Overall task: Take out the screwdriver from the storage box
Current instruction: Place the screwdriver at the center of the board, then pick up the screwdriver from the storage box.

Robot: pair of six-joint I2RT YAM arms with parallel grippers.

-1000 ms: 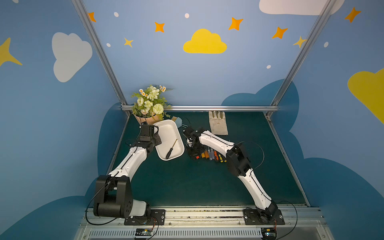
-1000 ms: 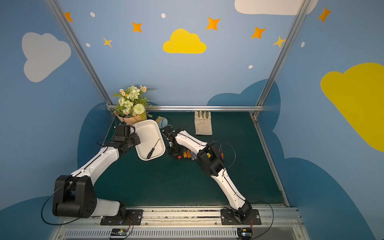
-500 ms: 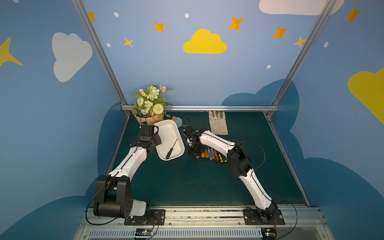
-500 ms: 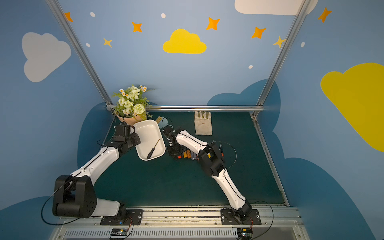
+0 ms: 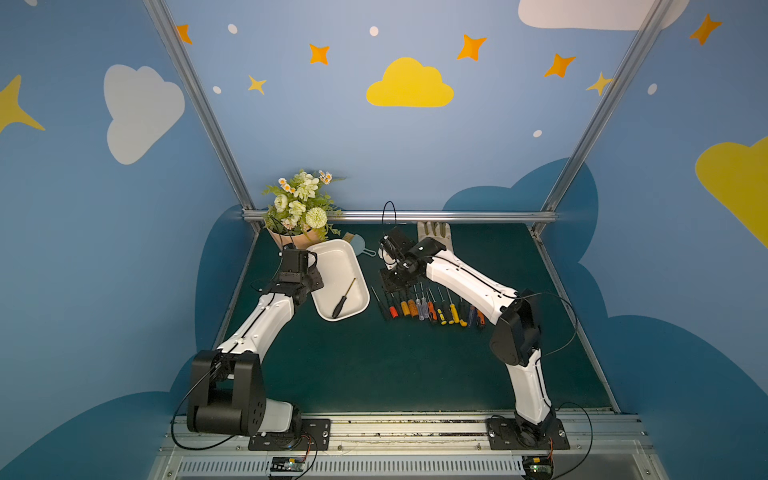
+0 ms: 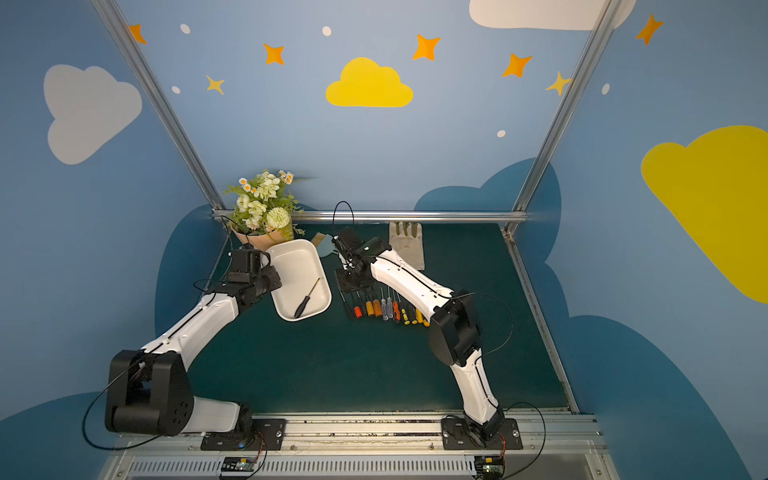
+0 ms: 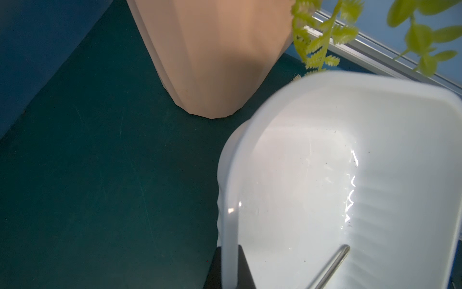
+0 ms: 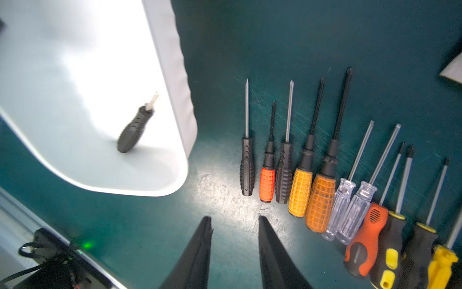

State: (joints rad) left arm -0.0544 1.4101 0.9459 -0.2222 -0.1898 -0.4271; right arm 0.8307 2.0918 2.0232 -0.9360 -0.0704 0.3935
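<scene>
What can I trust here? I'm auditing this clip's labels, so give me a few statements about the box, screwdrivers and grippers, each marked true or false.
1. A screwdriver lies inside the box. True.
2. The right gripper holds a screwdriver. False: its jaws stand open and empty above the mat.
3. The left gripper is shut on the box's rim. True.
4. The other screwdrivers lie in the box too. False: they lie in a row on the mat beside it.
5. A glove lies at the mat's far edge. True.
</scene>
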